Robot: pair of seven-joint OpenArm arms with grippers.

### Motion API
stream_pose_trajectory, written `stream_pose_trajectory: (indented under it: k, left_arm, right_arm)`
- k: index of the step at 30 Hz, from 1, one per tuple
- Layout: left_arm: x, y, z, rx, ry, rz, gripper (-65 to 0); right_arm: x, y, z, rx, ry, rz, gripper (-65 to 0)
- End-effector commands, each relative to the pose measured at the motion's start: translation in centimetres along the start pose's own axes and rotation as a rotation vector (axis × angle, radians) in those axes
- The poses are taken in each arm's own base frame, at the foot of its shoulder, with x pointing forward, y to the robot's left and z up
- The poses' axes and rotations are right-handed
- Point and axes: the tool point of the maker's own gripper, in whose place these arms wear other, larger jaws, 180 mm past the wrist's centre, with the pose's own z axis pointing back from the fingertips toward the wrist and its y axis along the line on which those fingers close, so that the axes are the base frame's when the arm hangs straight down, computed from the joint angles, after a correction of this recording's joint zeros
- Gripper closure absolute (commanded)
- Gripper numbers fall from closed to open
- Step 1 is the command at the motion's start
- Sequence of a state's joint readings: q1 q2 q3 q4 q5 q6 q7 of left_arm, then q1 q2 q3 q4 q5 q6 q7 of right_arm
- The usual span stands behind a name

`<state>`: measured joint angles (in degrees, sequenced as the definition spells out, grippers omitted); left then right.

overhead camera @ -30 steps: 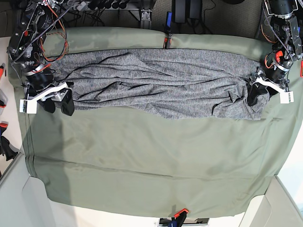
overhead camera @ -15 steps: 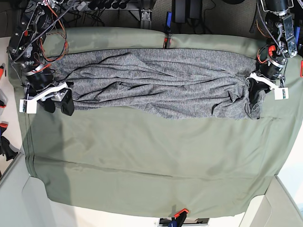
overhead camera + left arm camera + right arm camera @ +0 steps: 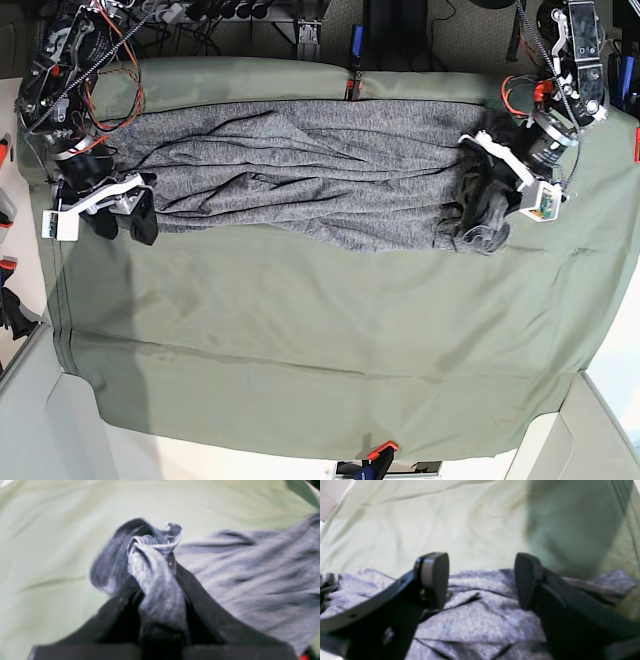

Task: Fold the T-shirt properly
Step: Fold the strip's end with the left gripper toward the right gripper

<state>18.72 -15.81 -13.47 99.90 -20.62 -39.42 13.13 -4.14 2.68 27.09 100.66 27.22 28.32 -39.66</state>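
The heather-grey T-shirt (image 3: 320, 175) lies crumpled in a long band across the back half of the olive-green cloth (image 3: 320, 340). My left gripper (image 3: 492, 192) is shut on the shirt's right end, which hangs bunched below it. In the left wrist view, a fold of the T-shirt (image 3: 155, 580) is pinched between the black fingers (image 3: 200, 597). My right gripper (image 3: 122, 212) stands open at the shirt's left end. In the right wrist view, its pads (image 3: 435, 577) are wide apart just above the T-shirt (image 3: 480, 625), holding nothing.
Clamps pin the olive cloth at the back edge (image 3: 352, 85) and the front edge (image 3: 380, 452). Cables and arm bases crowd the back corners (image 3: 90, 50). The table's pale edge shows at the front left (image 3: 40, 420).
My left gripper shut on the shirt's right end, then carried it up and inward, bunching the cloth under it. The right arm has stayed put, open.
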Motion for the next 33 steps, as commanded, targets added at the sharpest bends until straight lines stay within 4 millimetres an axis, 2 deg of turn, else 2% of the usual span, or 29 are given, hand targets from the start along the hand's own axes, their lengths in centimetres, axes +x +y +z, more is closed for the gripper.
stream_pose_trajectory:
  k: [1,3,5,9,15,19,20,23,25,30,33]
  left_arm:
    - [1.7,-1.4,-0.6,-0.047,-0.049,-0.010,0.0]
    - [1.9,-4.0,-1.6,-0.094,-0.054,-0.003,0.0]
    - [2.4,-5.5,-2.9,-0.071,-0.060,-0.002,0.0]
    - [1.8,-8.3,-5.6,-0.059,-0.005,-0.080,0.0]
    - [1.5,-8.5,-8.7,-0.020,0.022,-0.074,0.0]
    - [1.1,-10.4,-9.3,-0.092,0.041,-0.094,0.0]
    - [1.0,-11.2,-9.3,-0.123,0.043,-0.101,-2.9]
    - [0.8,-12.8,-9.3,-0.168,0.047,-0.109,-24.0]
    - [0.8,-13.4,-9.4,-0.182,0.048,-0.109,-33.9]
    - [1.1,-14.1,-9.6,-0.194,0.043,-0.071,-35.0]
    - [1.1,-15.6,-9.3,-0.262,0.053,0.001,-35.0]
  right_arm:
    - [1.6,0.2,0.2,0.013,-0.048,0.017,-40.5]
    - [1.5,0.2,0.2,0.012,-0.043,0.017,-40.5]
    - [1.5,0.2,0.2,0.013,-0.043,0.016,-40.5]
    - [1.5,0.3,0.2,0.018,-0.046,0.012,-40.5]
    - [1.4,0.3,0.2,0.017,-0.040,0.012,-40.5]
    - [1.4,0.3,0.1,0.018,-0.041,0.011,-40.5]
    - [1.4,0.3,0.1,0.018,-0.041,0.011,-40.5]
    - [1.4,0.3,0.1,0.014,-0.040,0.007,-40.5]
    - [1.5,0.3,0.1,0.015,-0.042,0.003,-40.5]
    - [1.5,0.3,0.2,0.017,-0.045,0.000,-40.5]
    - [1.7,-0.2,0.3,-0.002,-0.049,-0.020,-40.5]
